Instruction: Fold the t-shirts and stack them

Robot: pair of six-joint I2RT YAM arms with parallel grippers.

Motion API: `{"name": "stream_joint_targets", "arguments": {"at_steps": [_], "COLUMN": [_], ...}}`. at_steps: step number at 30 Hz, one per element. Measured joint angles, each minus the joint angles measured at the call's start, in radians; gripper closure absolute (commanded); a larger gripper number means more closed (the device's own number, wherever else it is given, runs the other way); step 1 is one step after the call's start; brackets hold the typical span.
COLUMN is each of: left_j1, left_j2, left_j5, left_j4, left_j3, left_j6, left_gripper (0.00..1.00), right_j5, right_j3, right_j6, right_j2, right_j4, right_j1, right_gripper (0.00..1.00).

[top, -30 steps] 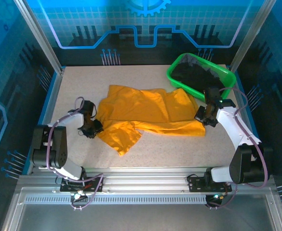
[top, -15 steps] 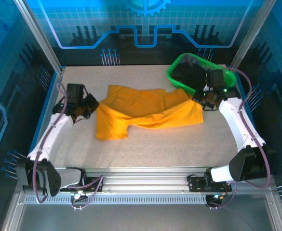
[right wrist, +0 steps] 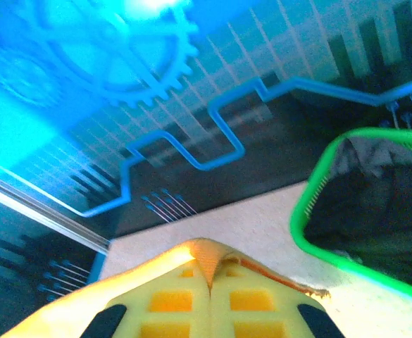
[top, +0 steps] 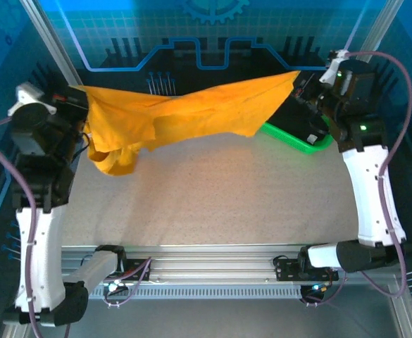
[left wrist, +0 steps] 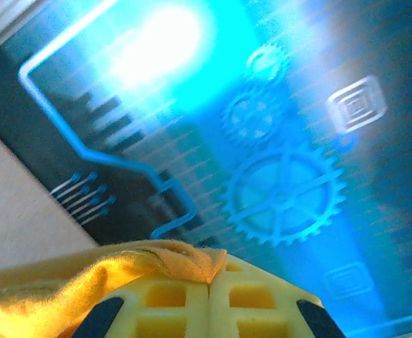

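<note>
An orange-yellow t-shirt (top: 191,113) hangs stretched in the air above the far half of the table, held at both ends. My left gripper (top: 84,105) is raised at the far left and shut on the shirt's left end; its closed fingertips pinch a fold of orange cloth (left wrist: 184,259). My right gripper (top: 301,81) is raised at the far right, shut on the other end, with a corner of the cloth (right wrist: 209,259) caught between its closed pads. Black t-shirts (right wrist: 375,204) lie bunched in the green basket (top: 290,137).
The green mesh basket (right wrist: 311,211) stands at the far right of the speckled table (top: 213,190), partly under the hanging shirt. Metal frame posts rise at both back corners, and a blue-lit printed wall (left wrist: 276,120) closes the back.
Both arms have risen from the table and lifted the orange shirt off it, spreading it wide in the air. The left gripper closed on the cloth a second ago.
</note>
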Motion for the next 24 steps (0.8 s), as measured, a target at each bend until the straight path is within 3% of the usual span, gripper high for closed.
{"name": "stream_joint_targets", "arguments": {"at_steps": [7, 12, 16, 24], "left_j1": [0.000, 0.006, 0.087, 0.275], "left_j2": [-0.004, 0.065, 0.192, 0.547], "left_j5": [-0.097, -0.105, 0.002, 0.346], "left_j4": [-0.045, -0.100, -0.140, -0.150], "left_j3": [0.249, 0.353, 0.365, 0.325], "left_j6": [0.072, 0.106, 0.089, -0.043], "left_gripper": [1.00, 1.00, 1.00, 1.00], "right_j5": [-0.055, -0.148, -0.216, -0.312], "right_j3": [0.000, 0.035, 0.128, 0.449], "right_j6": [0.077, 0.137, 0.149, 0.142], "right_j2": [-0.150, -0.104, 0.071, 0.534], "right_j4": [0.084, 0.168, 0.189, 0.109], "right_j1": [-0.051, -0.050, 0.004, 0.106], "right_gripper": [1.00, 1.00, 1.00, 1.00]}}
